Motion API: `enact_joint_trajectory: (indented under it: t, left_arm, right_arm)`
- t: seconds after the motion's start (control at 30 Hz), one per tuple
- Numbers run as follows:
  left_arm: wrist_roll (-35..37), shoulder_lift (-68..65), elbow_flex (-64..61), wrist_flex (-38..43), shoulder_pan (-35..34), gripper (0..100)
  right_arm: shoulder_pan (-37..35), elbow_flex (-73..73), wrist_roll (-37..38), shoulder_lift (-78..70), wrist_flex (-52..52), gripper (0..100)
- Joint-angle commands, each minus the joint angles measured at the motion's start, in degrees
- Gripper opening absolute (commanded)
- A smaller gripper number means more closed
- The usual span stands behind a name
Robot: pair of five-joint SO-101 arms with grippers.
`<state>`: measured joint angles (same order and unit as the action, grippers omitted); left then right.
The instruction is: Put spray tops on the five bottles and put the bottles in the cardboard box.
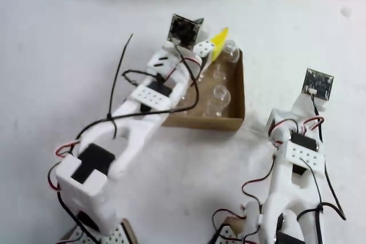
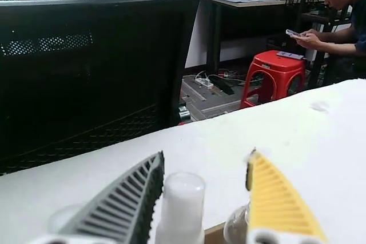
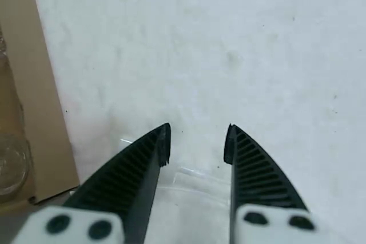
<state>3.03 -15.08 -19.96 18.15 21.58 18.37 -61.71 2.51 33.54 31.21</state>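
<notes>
The cardboard box (image 1: 235, 119) lies mid-table with several clear bottles (image 1: 220, 94) inside. My left gripper (image 1: 213, 47) hangs over the box's far end. In the left wrist view this gripper (image 2: 205, 155) is open, its grey finger (image 2: 128, 198) and yellow finger (image 2: 274, 198) either side of a white spray top (image 2: 183, 201); the grey one is close against it, the yellow one apart. A clear bottle (image 2: 233, 228) sits beside the yellow finger. My right gripper (image 3: 198, 135) is open above the white table, with a clear piece (image 3: 191, 184) low between its fingers.
The box's edge (image 3: 37, 112) and a clear bottle (image 3: 8, 164) in it lie beside the right gripper. The right arm (image 1: 297, 152) stands right of the box. A black chair (image 2: 97, 61) and a red stool (image 2: 277, 70) are beyond the table's far edge.
</notes>
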Motion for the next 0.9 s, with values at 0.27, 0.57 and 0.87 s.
enact_joint_trajectory:
  t: [0.27,0.57,0.87]
  left_arm:
    - [1.0,19.8,-0.9,-5.9,0.0,22]
    - [1.1,29.6,1.5,-12.0,-0.5,22]
    - [1.1,55.5,0.9,-40.3,-7.5,22]
  right_arm:
    - [-0.7,0.3,0.8,0.0,-1.1,14.1]
    - [-0.7,0.3,0.8,0.0,-1.1,14.1]
    - [-0.3,0.3,0.8,0.0,-0.8,14.1]
